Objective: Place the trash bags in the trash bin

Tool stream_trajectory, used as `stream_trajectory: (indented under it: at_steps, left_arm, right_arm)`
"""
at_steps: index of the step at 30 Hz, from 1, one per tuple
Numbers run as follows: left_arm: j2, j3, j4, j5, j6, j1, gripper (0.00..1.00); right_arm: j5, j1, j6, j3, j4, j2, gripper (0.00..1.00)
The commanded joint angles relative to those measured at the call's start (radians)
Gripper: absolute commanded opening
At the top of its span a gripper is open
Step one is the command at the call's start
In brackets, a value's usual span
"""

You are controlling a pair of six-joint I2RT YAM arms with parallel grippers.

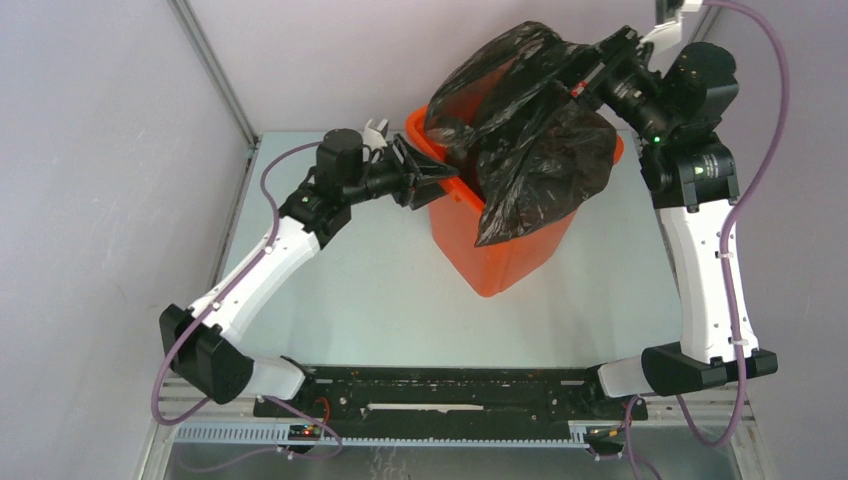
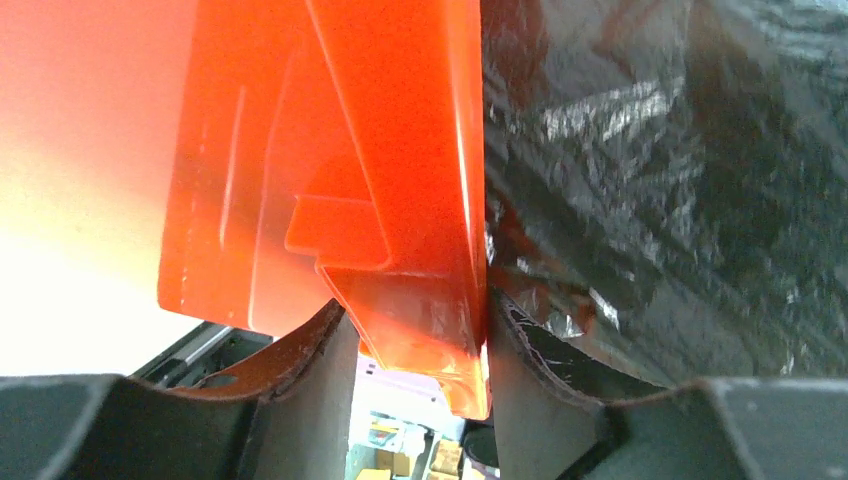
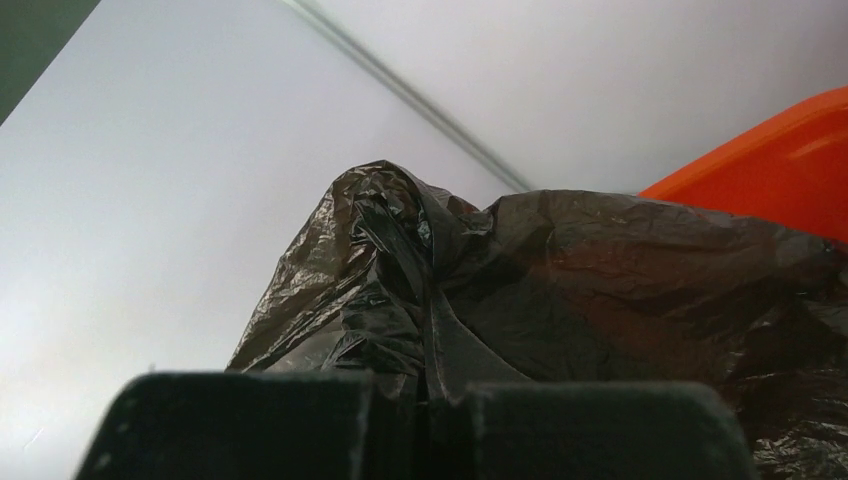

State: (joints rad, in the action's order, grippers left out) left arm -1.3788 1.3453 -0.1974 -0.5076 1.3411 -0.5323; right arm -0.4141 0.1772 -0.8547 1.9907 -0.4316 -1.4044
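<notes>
The left gripper (image 1: 430, 180) clamps the left wall of the bin (image 1: 500, 255) at the rim, with one finger outside and one inside against black film. There is one orange bin, far of centre on the table (image 1: 350, 290), its long axis upright and its mouth up. One bag (image 1: 535, 160) lies over that mouth and hangs down the near wall. Its length climbs to the far right, where the right gripper (image 1: 588, 78), pressed together, pinches its bunched top.

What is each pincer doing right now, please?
Left pincer: closed on the wall of the trash bin.
Right pincer: closed, holding the trash bag.
</notes>
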Motion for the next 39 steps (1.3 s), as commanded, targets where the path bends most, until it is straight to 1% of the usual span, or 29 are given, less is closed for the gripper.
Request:
stream_trajectory:
  at_steps: [1,4,8,9,10,12,13,15,18,20,21,22,23,25,26,29,32,33,34,35,37,39]
  left_arm:
    - [0.106,-0.045,-0.118,-0.134,-0.202,0.039,0.00]
    - [0.142,0.001,-0.262,-0.148,-0.321,0.065,0.01]
    - [0.145,0.057,-0.446,-0.116,-0.477,0.130,0.00]
    - [0.134,0.109,-0.522,-0.088,-0.523,0.142,0.00]
    - [0.119,0.176,-0.636,-0.054,-0.591,0.145,0.00]
    - [0.098,0.301,-0.762,-0.004,-0.697,0.144,0.00]
    - [0.097,0.326,-0.788,0.013,-0.718,0.146,0.00]
    - [0.112,0.318,-0.782,0.018,-0.700,0.146,0.00]
    - [0.121,0.247,-0.706,-0.063,-0.610,0.146,0.01]
    - [0.105,0.242,-0.721,-0.068,-0.606,0.144,0.10]
    - [0.101,0.243,-0.732,-0.060,-0.606,0.144,0.20]
    - [0.102,0.246,-0.737,-0.051,-0.607,0.144,0.25]
    - [0.102,0.264,-0.745,-0.036,-0.614,0.144,0.38]
    - [0.095,0.313,-0.771,-0.017,-0.638,0.144,0.56]
    - [0.091,0.333,-0.786,-0.007,-0.651,0.144,0.62]
    - [0.100,0.360,-0.821,0.023,-0.666,0.156,0.71]
    - [0.117,0.424,-0.885,0.037,-0.684,0.170,0.75]
    - [0.133,0.435,-0.904,0.065,-0.699,0.171,0.81]
    - [0.152,0.443,-0.919,0.103,-0.714,0.172,0.89]
    - [0.172,0.453,-0.937,0.143,-0.725,0.173,0.96]
    - [0.206,0.482,-0.962,0.214,-0.725,0.179,0.98]
    - [0.249,0.480,-0.928,0.221,-0.706,0.178,1.00]
  right_arm:
    - [-0.011,0.067,-0.002,0.074,0.003,-0.037,0.00]
    - [-0.041,0.061,-0.032,0.157,-0.063,-0.079,0.00]
    - [-0.005,0.074,-0.050,0.151,-0.063,-0.069,0.00]
    - [0.016,0.085,-0.050,0.147,-0.068,-0.063,0.00]
    - [0.030,0.095,-0.050,0.144,-0.081,-0.059,0.00]
    - [0.048,0.111,-0.046,0.146,-0.116,-0.054,0.00]
    - [0.063,0.120,-0.040,0.148,-0.132,-0.051,0.00]
    - [0.093,0.134,-0.028,0.162,-0.172,-0.047,0.00]
    - [0.154,0.161,-0.007,0.166,-0.223,-0.033,0.00]
    - [0.168,0.173,-0.002,0.142,-0.239,-0.022,0.00]
    - [0.174,0.177,-0.002,0.128,-0.241,-0.015,0.00]
    - [0.182,0.180,-0.003,0.114,-0.240,-0.007,0.00]
    - [0.189,0.183,-0.002,0.097,-0.234,0.004,0.00]
    - [0.190,0.183,0.003,0.063,-0.205,0.025,0.00]
    - [0.185,0.181,0.018,0.051,-0.187,0.033,0.00]
    - [0.180,0.166,0.062,0.039,-0.174,0.036,0.00]
    - [0.127,0.131,0.032,0.015,-0.134,0.034,0.00]
    - [0.121,0.131,0.028,-0.013,-0.095,0.041,0.00]
    - [0.114,0.133,0.019,-0.050,-0.054,0.051,0.00]
    - [0.101,0.133,0.000,-0.084,-0.006,0.059,0.00]
    - [0.070,0.128,-0.034,-0.119,0.041,0.059,0.00]
    - [0.058,0.137,-0.038,-0.120,0.043,0.049,0.00]
